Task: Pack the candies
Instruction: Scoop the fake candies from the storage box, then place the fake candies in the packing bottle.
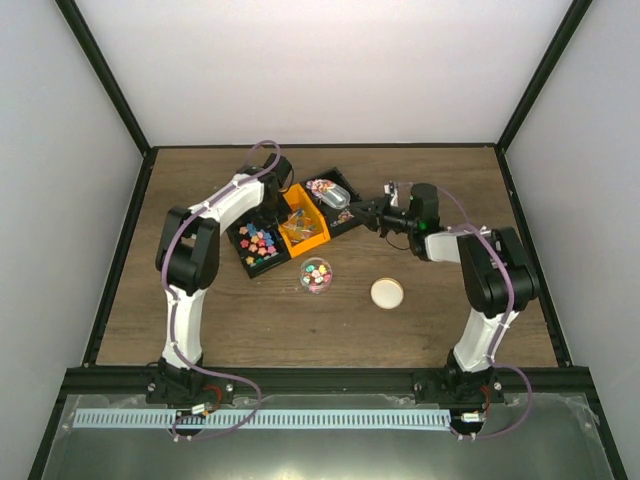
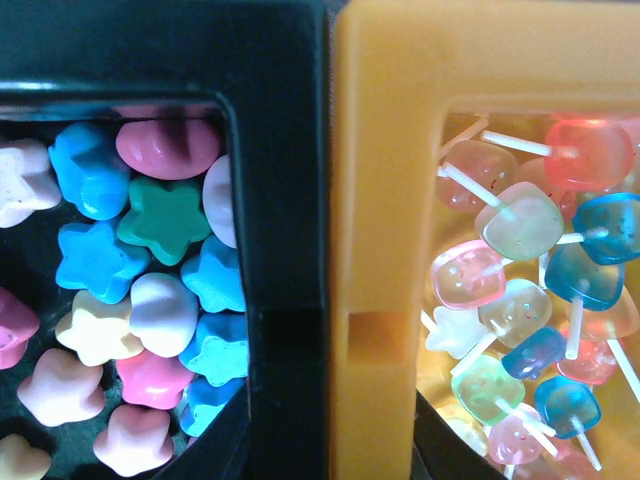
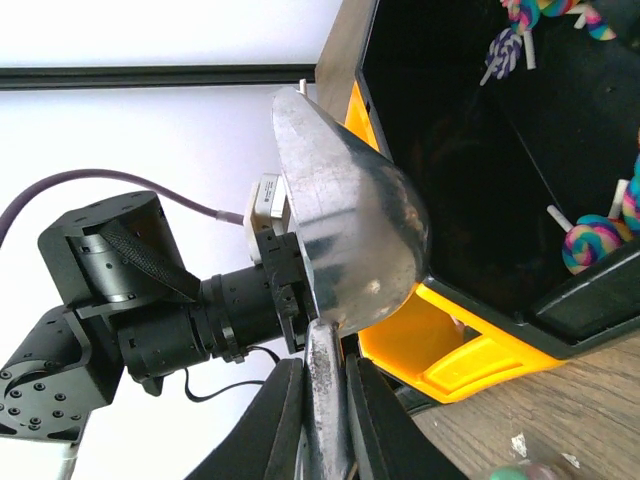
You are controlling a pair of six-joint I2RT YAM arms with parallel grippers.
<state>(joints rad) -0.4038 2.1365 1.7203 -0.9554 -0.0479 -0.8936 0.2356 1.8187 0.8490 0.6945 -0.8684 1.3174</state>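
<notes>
At top-view upper centre, right gripper (image 3: 326, 410) clamped scoop (image 3: 345, 230) handle over black bin (image 3: 470, 150); left gripper (image 1: 270, 205) clamped on touching walls of other black bin and orange bin.

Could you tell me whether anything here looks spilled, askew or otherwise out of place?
No spill shows. The black bin holding star candies, the orange bin and the second black bin sit in a row skewed to the table's edges. The cream lid lies apart from the open jar.

The left gripper (image 1: 273, 205) is too dark and small to read in the top view, and the scoop handle (image 3: 326, 400) is cut off by the right wrist picture's edge.
</notes>
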